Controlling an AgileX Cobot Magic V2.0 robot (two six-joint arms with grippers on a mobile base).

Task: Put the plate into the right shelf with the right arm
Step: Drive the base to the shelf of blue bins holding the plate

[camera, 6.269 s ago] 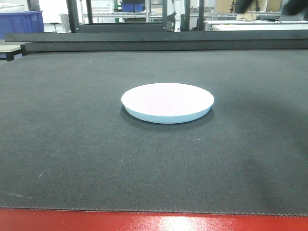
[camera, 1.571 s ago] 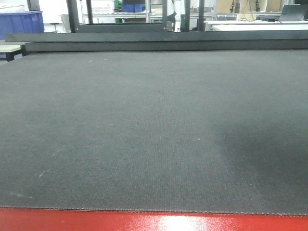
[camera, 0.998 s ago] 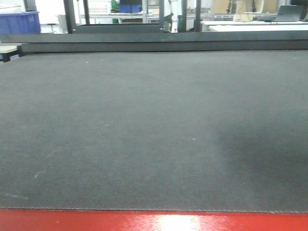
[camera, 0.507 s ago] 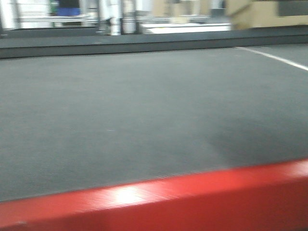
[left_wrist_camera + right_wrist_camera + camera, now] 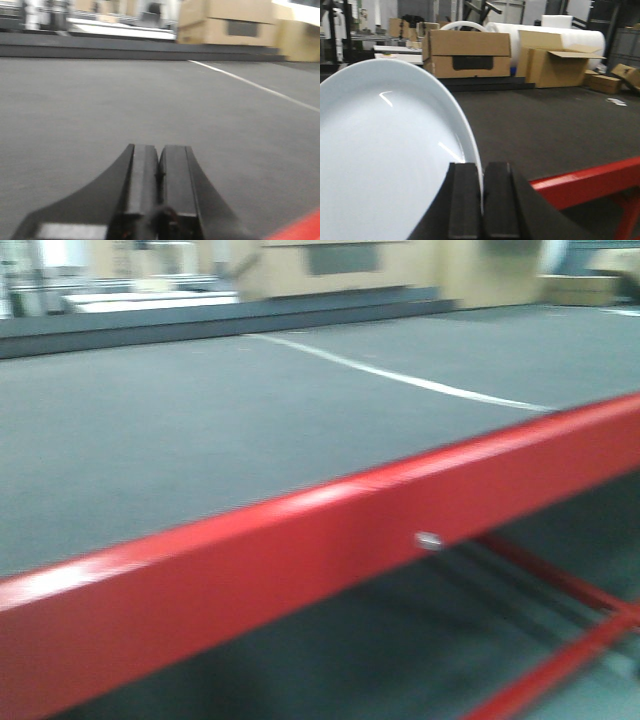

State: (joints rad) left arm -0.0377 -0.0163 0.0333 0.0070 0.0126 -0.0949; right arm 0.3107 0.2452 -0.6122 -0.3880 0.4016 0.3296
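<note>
The bench (image 5: pixel 150 430) offers a broad, bare stretch of dark mat, open from its red front rail (image 5: pixel 300 540) to the far side; a thin white line (image 5: pixel 400 378) lies flat across it and blocks nothing; ahead of the left gripper (image 5: pixel 159 152) the mat runs open to a low dark ledge (image 5: pixel 75 50) at the far edge; cardboard boxes (image 5: pixel 467 52) and a white roll (image 5: pixel 585 40) stand beyond, far right; the plate (image 5: pixel 385 150), clamped in the right gripper (image 5: pixel 481 172), fills the room to its left in the wrist view, while its right stays free above the rail; under the bench, red crossbars (image 5: pixel 560 650) cut the gap near right.
</note>
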